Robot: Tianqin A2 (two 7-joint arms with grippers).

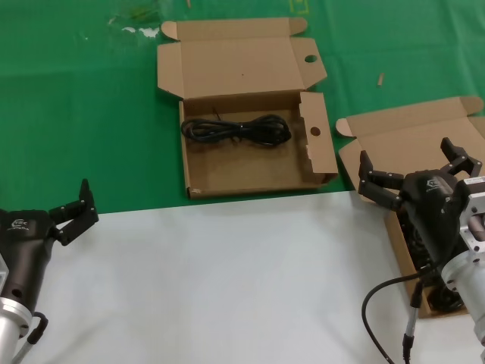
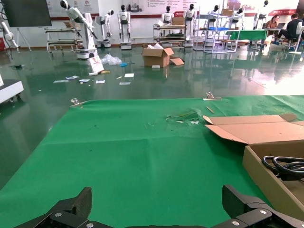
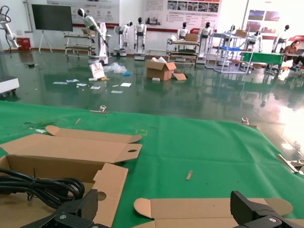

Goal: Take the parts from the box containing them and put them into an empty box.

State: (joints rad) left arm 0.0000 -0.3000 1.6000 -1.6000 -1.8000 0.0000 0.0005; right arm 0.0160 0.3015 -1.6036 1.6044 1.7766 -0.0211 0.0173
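**benchguy:** Quick rundown? Where's everything sitting?

**armwatcher:** Two open cardboard mailer boxes on the table. The one with the round holes (image 1: 250, 121), one in the lid flap and one in the side flap, is up the middle, and it's got a coiled black cable (image 1: 236, 129) lying in it near the hinge side. The other box, no holes (image 1: 413, 144), is off on the robot's right, mostly hidden behind that arm. There's something dark inside it but I can't tell what.

**benchguy:** And the grippers?

**armwatcher:** Right gripper (image 1: 415, 173) is over the no-hole box, fingers spread wide, nothing in them. Left gripper (image 1: 74, 208) is down at the near left over the white tabletop (image 1: 227, 280), also spread apart and holding nothing, well away from both boxes.
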